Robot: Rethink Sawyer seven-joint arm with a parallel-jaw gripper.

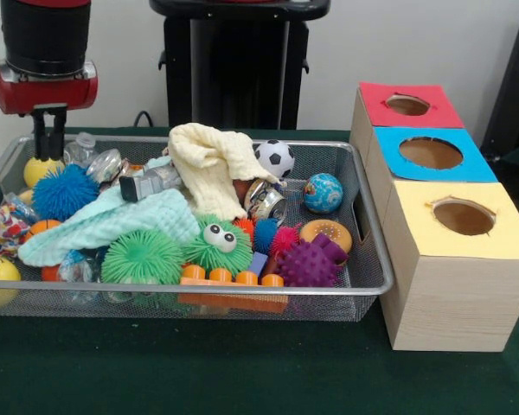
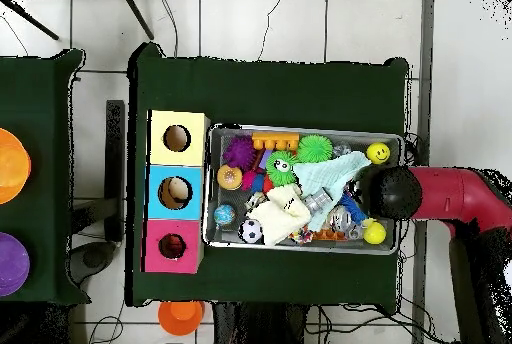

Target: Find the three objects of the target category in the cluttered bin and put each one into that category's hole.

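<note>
jaws narrow, nearly together, empty; gripper hangs over the cluttered bin at its far corner, above a yellow ball. no animal toy shows among the clutter. judged: search step; next, shift cloths to expose one. red-topped hole empty.

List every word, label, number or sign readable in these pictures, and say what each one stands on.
None can be read.
The three box tops, red, blue and yellow, are plain.
The toys in the wire bin show only patterns, such as the soccer ball and the globe ball.
The arm's hand shows no marking.
</note>
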